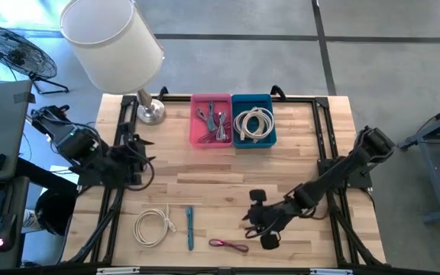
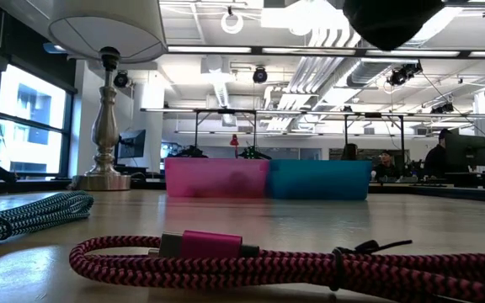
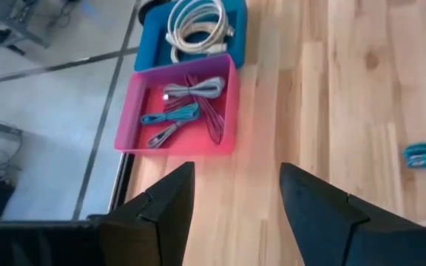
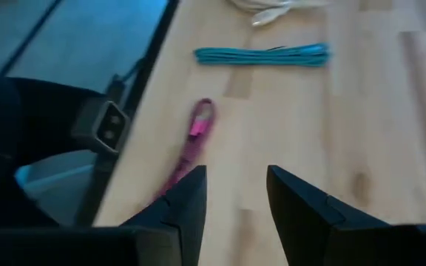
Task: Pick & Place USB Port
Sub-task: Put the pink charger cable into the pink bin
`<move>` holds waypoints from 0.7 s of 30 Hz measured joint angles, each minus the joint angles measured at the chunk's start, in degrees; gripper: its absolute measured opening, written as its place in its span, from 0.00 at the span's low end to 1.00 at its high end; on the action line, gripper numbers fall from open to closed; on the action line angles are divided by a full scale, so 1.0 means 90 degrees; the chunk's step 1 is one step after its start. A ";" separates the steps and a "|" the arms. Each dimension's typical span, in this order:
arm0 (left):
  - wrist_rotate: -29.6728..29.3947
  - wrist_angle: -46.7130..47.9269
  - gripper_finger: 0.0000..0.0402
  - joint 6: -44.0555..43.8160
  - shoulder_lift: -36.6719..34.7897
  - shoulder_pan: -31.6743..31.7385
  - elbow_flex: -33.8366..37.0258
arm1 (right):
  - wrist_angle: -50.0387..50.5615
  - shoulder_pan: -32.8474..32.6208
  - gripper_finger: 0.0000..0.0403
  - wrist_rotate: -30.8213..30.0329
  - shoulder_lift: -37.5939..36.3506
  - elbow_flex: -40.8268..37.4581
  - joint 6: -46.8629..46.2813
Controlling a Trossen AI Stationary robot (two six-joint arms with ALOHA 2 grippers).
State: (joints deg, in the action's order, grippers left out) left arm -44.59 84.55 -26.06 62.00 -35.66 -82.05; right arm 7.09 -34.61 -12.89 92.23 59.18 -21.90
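Observation:
Three bundled USB cables lie flat on the wooden table near its front edge: a white coil (image 1: 153,227), a teal one (image 1: 189,227) and a magenta braided one (image 1: 229,245), whose plug (image 2: 200,245) shows in the low view. My right gripper (image 1: 249,220) hangs open just above and to the right of the magenta cable (image 4: 198,131), which lies ahead of its fingers, untouched. My left gripper (image 1: 145,153) is open over the table's left side, with nothing between its fingers (image 3: 170,198).
A pink bin (image 1: 211,121) with several cables and a blue bin (image 1: 253,120) with a white coil stand side by side at the far edge. A lamp (image 1: 150,111) with a white shade stands at the far left. A black frame rail (image 1: 113,198) borders the table.

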 joint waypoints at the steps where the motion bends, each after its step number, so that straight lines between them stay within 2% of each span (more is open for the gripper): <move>1: -0.0022 0.0002 0.48 0.0000 0.0002 0.0000 0.0048 | -0.0160 -0.0010 0.33 0.0054 0.0114 0.0000 -0.0057; 9: -0.0132 0.0007 0.48 0.0061 -0.0002 0.0000 0.0089 | -0.0877 0.0004 0.33 0.0215 0.0812 0.0000 -0.0443; 16: 0.0019 0.0085 0.48 0.0058 -0.0002 0.0000 0.0093 | -0.1445 0.0066 0.33 0.0553 0.1387 0.0025 -0.1159; 21: 0.0110 0.0104 0.48 0.0034 -0.0002 0.0000 0.0093 | -0.1369 -0.0073 0.33 0.0852 0.1915 0.0578 -0.1276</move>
State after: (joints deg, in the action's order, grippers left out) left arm -43.60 85.49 -25.76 61.98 -35.66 -81.21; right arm -5.23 -35.27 -5.22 109.46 64.38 -33.39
